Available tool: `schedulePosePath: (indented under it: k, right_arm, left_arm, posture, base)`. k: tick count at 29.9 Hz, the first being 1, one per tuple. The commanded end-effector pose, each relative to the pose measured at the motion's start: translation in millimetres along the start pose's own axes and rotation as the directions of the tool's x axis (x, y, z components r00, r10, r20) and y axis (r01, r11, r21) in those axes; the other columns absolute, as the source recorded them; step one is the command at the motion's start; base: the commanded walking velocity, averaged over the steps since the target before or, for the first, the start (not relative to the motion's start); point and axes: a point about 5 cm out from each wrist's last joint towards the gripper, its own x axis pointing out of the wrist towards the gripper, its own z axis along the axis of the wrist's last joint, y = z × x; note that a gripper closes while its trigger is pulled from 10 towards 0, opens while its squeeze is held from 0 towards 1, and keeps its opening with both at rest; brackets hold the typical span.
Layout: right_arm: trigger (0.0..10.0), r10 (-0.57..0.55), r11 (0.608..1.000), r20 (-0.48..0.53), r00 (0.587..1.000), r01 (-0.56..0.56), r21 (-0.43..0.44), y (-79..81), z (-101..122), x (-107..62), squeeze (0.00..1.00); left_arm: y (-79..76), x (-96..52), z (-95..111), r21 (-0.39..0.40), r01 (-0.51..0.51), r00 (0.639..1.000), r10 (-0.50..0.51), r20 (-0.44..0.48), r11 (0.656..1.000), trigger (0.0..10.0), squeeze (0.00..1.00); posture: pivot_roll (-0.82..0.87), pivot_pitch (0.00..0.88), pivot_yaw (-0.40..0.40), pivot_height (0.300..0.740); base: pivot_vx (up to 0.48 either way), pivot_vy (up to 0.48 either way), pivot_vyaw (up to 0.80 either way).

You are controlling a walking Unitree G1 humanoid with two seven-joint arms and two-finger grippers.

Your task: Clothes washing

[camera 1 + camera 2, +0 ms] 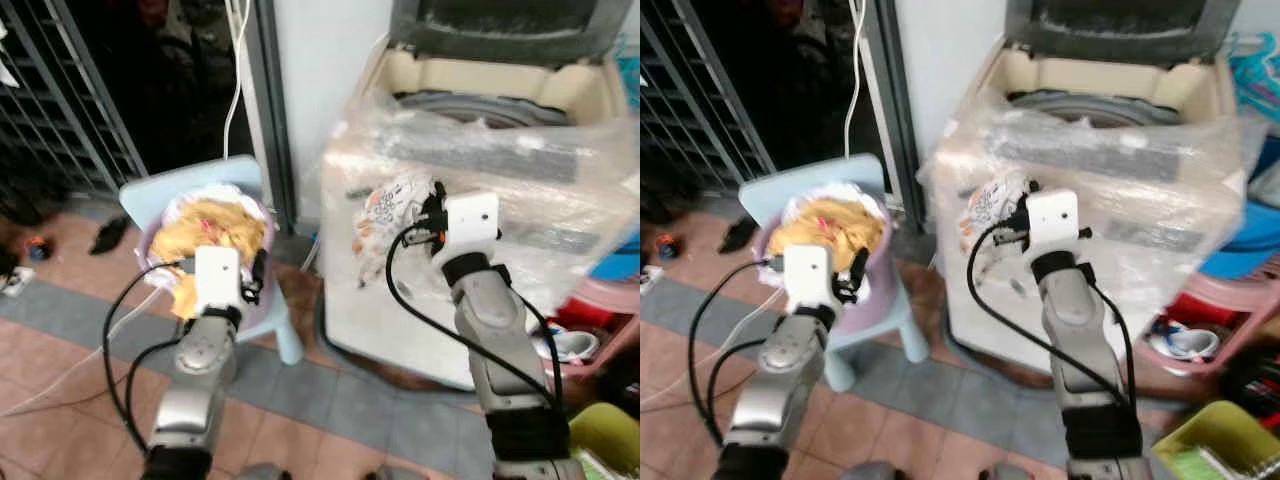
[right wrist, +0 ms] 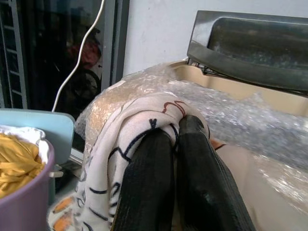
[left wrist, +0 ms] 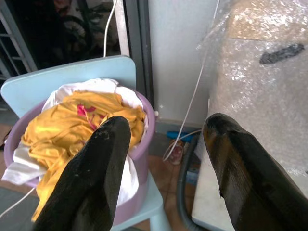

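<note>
One patterned white garment (image 2: 113, 159) is pinched in the closed right end effector (image 2: 175, 126), held against the near front of the bubble-wrapped washing machine (image 1: 500, 150). Lift higher to clear the rim, then release over the drum; left end effector (image 3: 166, 144) open above the laundry basin (image 3: 144, 149) on the left.

Yellow shirt (image 3: 72, 130) in a lilac basin (image 3: 142, 149) on a pale blue chair (image 3: 62, 77); white cloth (image 2: 115, 144) with black and orange markings

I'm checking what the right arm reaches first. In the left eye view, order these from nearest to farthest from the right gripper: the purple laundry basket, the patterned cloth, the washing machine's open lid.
1. The patterned cloth, pinched in the right gripper itself, hanging against the washer's front.
2. The washing machine's open lid, up behind the tub.
3. The purple laundry basket, on the blue chair to the robot's left.
</note>
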Motion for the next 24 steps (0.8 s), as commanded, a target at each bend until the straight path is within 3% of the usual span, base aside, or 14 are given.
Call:
schedulePosePath:
  k: [1, 10, 12, 18, 20, 24]
  right_arm:
    - [10.0, -0.001, 1.000, 0.029, 1.000, 0.001, 0.005, 0.7, 6, 6.0, 0.00]
    - [10.0, 0.002, 1.000, 0.051, 0.999, -0.002, 0.003, 0.6, 12, 10.8, 0.00]
    - [10.0, 0.011, 1.000, 0.073, 0.997, -0.010, -0.009, -0.5, 19, 12.4, 0.00]
    - [10.0, 0.019, 0.999, 0.092, 0.996, -0.017, -0.027, -1.1, 24, 14.5, 0.00]
    - [10.0, 0.053, 0.998, 0.127, 0.991, -0.047, -0.051, -0.8, 31, 24.4, 0.00]
    - [10.0, 0.075, 0.994, 0.171, 0.982, -0.061, -0.086, -5.0, 44, 36.7, 0.00]
  left_arm:
    - [3.5, 1.6, 4, -0.013, -0.007, 1.000, 0.007, 0.016, 1.000, 10.0, 0.00]
    - [4.1, 3.4, 12, -0.009, -0.010, 0.999, 0.010, 0.037, 1.000, 10.0, 0.00]
    - [3.2, 1.3, 19, -0.012, -0.015, 0.998, 0.016, 0.058, 1.000, 10.0, 0.00]
    - [3.1, -3.7, 18, -0.025, -0.016, 0.998, 0.018, 0.061, 1.000, 10.0, 0.00]
    - [2.8, -1.7, 9, -0.036, -0.008, 1.000, 0.009, 0.028, 0.999, 10.0, 0.00]
    - [5.3, 2.8, 10, -0.038, -0.013, 0.999, 0.014, 0.030, 0.999, 10.0, 0.00]
  posture:
    - [-0.02, 0.026, 0.066, 0.740]
    - [-0.02, 0.060, 0.065, 0.740]
    - [-0.02, 0.107, 0.062, 0.740]
    - [-0.03, 0.097, 0.064, 0.740]
    - [-0.02, 0.078, 0.053, 0.740]
    - [-0.02, 0.074, 0.051, 0.740]
  base:
    - [0.000, 0.000, -0.64]
    - [0.249, 0.000, -0.07]
    - [0.397, 0.000, 0.00]
    - [0.448, 0.000, 0.00]
    - [0.433, 0.000, 0.00]
    - [0.431, 0.000, 0.00]
